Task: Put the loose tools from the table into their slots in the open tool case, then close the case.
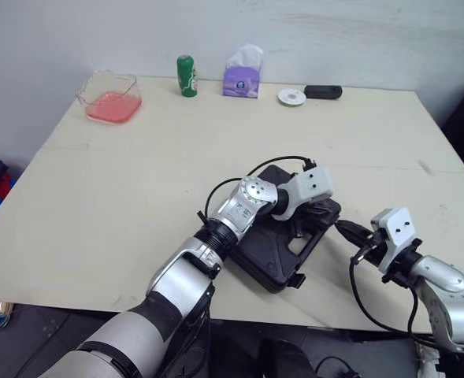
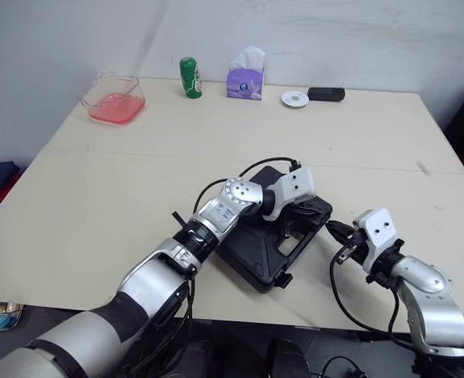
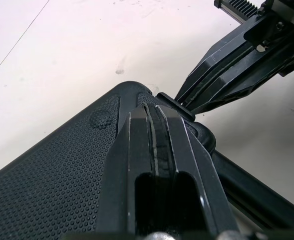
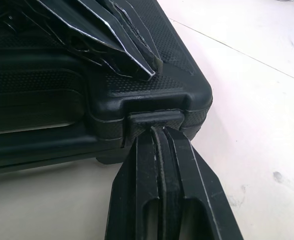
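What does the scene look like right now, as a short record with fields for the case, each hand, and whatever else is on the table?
case: black tool case, lid down, near the front edge of the table
left hand: fingers shut, tips resting on the lid near a corner
right hand: fingers shut, tips against the latch on the case's side
back of table: clear container with pink inside, green can, purple tissue box, white disc, black object
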Tool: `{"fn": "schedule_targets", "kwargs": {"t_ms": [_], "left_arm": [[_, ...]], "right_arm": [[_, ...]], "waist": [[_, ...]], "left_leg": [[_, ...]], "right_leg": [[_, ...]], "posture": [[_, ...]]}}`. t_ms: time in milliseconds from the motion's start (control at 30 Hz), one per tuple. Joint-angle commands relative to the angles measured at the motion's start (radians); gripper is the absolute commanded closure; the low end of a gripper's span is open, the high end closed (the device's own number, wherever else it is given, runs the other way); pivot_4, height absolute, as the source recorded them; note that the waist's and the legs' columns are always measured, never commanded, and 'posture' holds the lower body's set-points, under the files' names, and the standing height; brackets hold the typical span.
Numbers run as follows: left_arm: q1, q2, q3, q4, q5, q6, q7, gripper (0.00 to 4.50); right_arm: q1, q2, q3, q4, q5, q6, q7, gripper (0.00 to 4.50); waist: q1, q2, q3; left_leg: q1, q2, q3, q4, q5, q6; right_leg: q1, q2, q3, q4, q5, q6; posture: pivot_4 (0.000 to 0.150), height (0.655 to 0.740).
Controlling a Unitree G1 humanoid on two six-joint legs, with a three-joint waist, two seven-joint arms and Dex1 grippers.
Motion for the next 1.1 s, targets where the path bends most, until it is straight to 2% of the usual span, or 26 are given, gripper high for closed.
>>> {"fn": "schedule_targets", "kwargs": {"t_ms": [33, 267, 433, 767, 933, 1000, 1100], "left_arm": [[0.109, 0.034, -0.096, 0.138, 0.1, 0.122, -0.011, 4.49], [0.126, 0.044, -0.116, 0.133, 0.109, 0.144, -0.033, 4.49], [0.128, 0.047, -0.118, 0.131, 0.108, 0.151, -0.036, 4.49], [0.097, 0.094, -0.064, 0.067, 0.075, 0.094, -0.034, 4.49], [0.112, 0.103, 0.001, -0.065, -0.019, 0.028, -0.103, 4.49], [0.127, 0.121, 0.052, -0.182, -0.085, -0.04, -0.143, 4.49], [0.151, 0.158, 0.097, -0.32, -0.158, -0.125, -0.206, 4.49]], "right_arm": [[-0.044, -0.007, 0.017, -0.047, 0.017, -0.014, 0.008, 4.5], [-0.1, -0.007, 0.033, -0.047, 0.023, 0.005, 0.007, 4.5], [-0.142, -0.033, 0.061, 0.013, -0.014, -0.004, 0.025, 4.5], [-0.065, -0.107, -0.035, 0.011, 0.006, -0.002, 0.044, 4.5], [-0.031, -0.112, -0.081, 0.001, 0.038, -0.044, 0.069, 4.5], [-0.004, -0.12, -0.114, -0.009, 0.059, -0.074, 0.099, 4.5], [0.037, -0.143, -0.142, -0.015, 0.074, -0.11, 0.15, 4.5]], "waist": [[-0.003, 0.0, 0.0], [-0.025, 0.0, -0.002], [-0.022, -0.002, -0.004], [-0.022, 0.001, -0.001], [-0.03, 0.009, 0.007], [-0.027, 0.014, 0.013], [-0.022, 0.02, 0.021]], "left_leg": [[0.0, 0.0, 0.0, 0.0, 0.0, 0.0], [0.001, 0.001, 0.0, 0.0, 0.0, 0.0], [0.007, 0.001, 0.0, -0.003, -0.002, -0.001], [0.011, 0.002, 0.0, -0.003, -0.008, 0.0], [0.01, 0.002, 0.001, -0.003, -0.007, -0.002], [0.008, 0.002, 0.001, -0.003, -0.004, -0.003], [-0.003, 0.002, 0.001, -0.002, 0.0, -0.004]], "right_leg": [[0.0, 0.0, 0.0, 0.0, 0.0, 0.0], [0.001, 0.0, 0.0, 0.0, 0.0, -0.001], [0.005, 0.0, -0.001, -0.001, -0.001, -0.003], [0.01, 0.0, -0.001, -0.003, -0.001, -0.003], [0.008, 0.0, 0.0, -0.002, -0.001, -0.003], [0.005, 0.001, 0.0, -0.001, -0.001, -0.003], [-0.007, 0.001, 0.0, 0.003, -0.001, -0.003]], "posture": [[0.15, 0.74], [0.15, 0.74], [0.15, 0.74], [0.15, 0.74], [0.15, 0.74], [0.15, 0.74], [0.15, 0.74]]}}
